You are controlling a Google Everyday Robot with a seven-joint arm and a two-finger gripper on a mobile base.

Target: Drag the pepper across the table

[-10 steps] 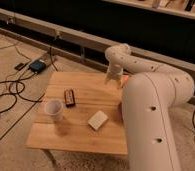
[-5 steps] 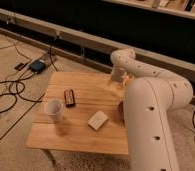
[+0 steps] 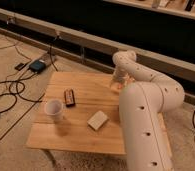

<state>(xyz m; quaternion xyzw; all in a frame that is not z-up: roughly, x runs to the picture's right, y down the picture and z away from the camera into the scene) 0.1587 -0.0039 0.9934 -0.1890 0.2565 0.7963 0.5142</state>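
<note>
Gripper (image 3: 117, 80): low over the table (image 3: 76, 136) at its far edge, toward the right corner; grip state unclear.
Pepper (image 3: 112, 86): seemingly the orange-red speck just beside it.
Risk: rounded pepper rolls off that far edge if contact slips.

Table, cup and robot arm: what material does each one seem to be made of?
Table: pale wood, matte; plank seams show. Cup: plain white, perhaps paper or plastic; the look leaves it open. Arm: smooth white shell with small round holes, likely plastic. Its claw hangs low over the table's far right part.
</note>
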